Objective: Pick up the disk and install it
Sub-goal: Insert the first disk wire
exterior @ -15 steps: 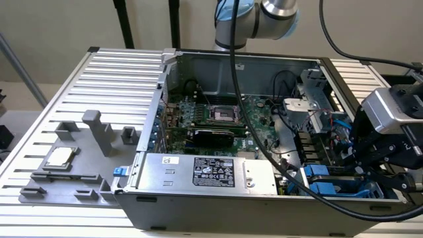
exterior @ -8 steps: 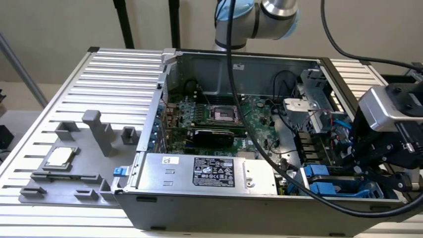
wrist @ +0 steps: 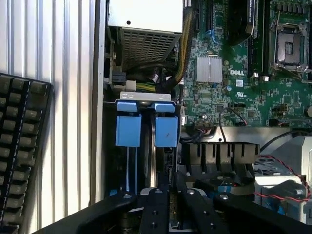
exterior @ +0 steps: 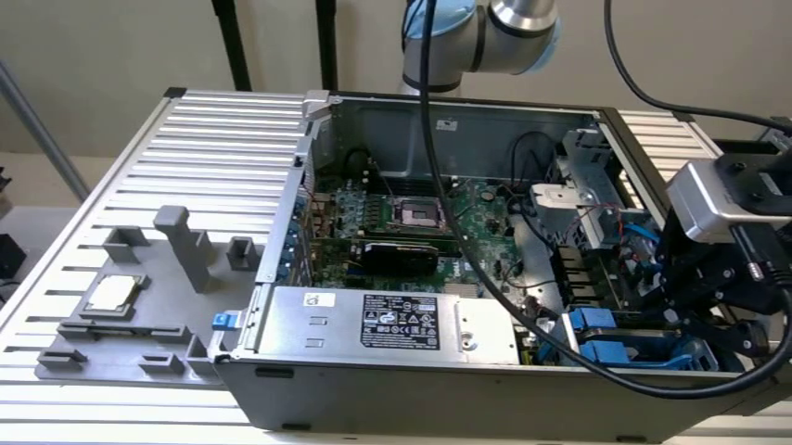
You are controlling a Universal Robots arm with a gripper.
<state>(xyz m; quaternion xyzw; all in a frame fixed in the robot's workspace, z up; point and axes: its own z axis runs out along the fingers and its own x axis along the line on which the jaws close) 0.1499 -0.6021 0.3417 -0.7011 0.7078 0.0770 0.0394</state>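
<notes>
My arm's bent down at the exterior view's right, wrist low, gripper (wrist: 170, 207) fingers (wrist: 155, 209) pinched nearly together, pointing downward.

- A ribbed, silver-grey metal counter (exterior: 210, 130) fills most of the exterior view, its slats running across.
- Behind it stands a plain beige wall (exterior: 111, 46), evenly lit with no hard shadows.
- Two dark upright poles (exterior: 229, 42) rise against the wall near the counter's far edge.
- A slanted grey metal bar (exterior: 37, 130) crosses the exterior view's left.
- A pale floor (exterior: 37, 190) shows below that bar.
- A black keyboard (wrist: 19, 151) lies on the slats in the wrist view.
</notes>
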